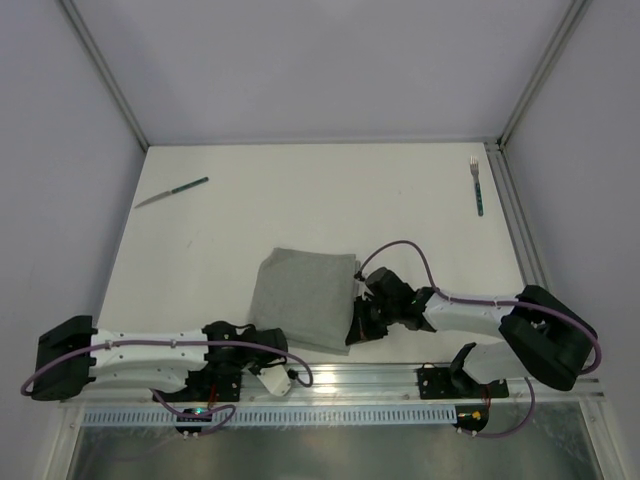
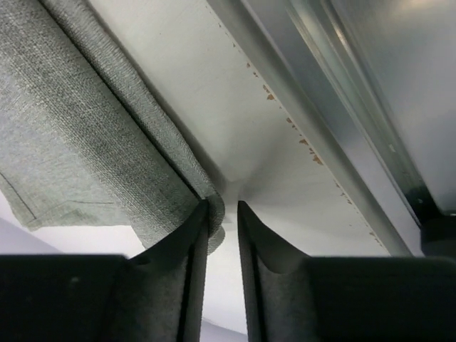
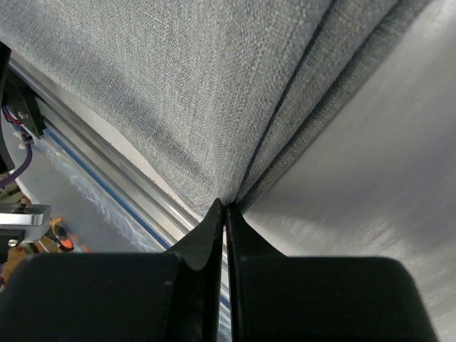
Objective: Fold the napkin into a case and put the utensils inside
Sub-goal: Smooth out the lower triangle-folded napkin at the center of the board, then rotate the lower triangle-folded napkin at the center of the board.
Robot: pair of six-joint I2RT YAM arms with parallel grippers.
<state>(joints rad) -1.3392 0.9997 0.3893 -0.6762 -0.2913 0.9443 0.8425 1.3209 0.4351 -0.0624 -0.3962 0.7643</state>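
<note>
**A:** Napkin, where is it?

**B:** Napkin [image 1: 305, 298] lies folded, layers stacked, by the middle of the table's [image 1: 300, 200] near edge. Its near side stops just short of the metal rail [image 1: 350, 378].

**A:** Right end effector?

**B:** Right end effector [image 3: 226, 208] is clamped tight on the napkin's right side, close to the near corner. The fingers meet, and the folded layers run straight into the tips.

**A:** And the left?

**B:** Left end effector [image 2: 222, 208] sits low over the table at the napkin's near edge, toward its left corner. There is a narrow gap between the fingers with bare table showing through. The folded edge touches the tip of one finger [image 2: 192, 239]. It does not look pinched.

**A:** Utensils?

**B:** Both are off the cloth. Knife [image 1: 172, 192] lies slantwise near the far left corner, blade toward the left edge. Fork [image 1: 477, 186] lies near the far right corner, along the right edge, tines toward the far edge. Each is well apart from the napkin and from the other.
</note>
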